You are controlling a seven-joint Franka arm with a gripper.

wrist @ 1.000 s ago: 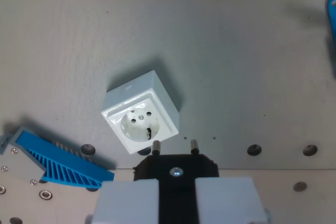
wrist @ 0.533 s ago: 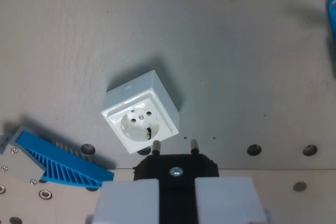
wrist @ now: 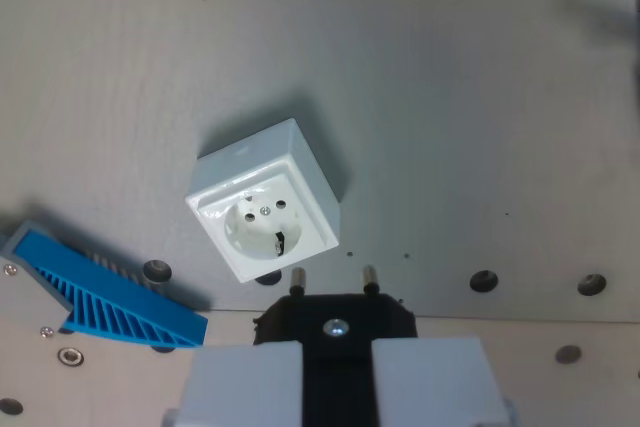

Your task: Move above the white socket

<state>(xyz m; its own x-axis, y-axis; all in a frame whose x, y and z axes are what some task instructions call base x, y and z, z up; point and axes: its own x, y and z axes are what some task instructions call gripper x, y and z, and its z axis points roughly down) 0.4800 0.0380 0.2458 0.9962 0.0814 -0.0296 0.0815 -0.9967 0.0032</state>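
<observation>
Two metal pins of black plug, clamped in gripper, sit just below-right of white square plastic socket; view shifted slightly, alignment incomplete.

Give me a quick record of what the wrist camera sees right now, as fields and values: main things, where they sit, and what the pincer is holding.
view: wrist view, looking down on a grey table
socket: white socket, face up, rotated askew, left of centre
plug: black plug with two metal pins pointing up the picture
pincer: pincer shut on the plug, bottom centre
plug versus socket: pins sit just below the socket's lower corner, not over its holes
blue part: blue ribbed part at the wrist view's lower left
table holes: dark holes along the lower right
</observation>
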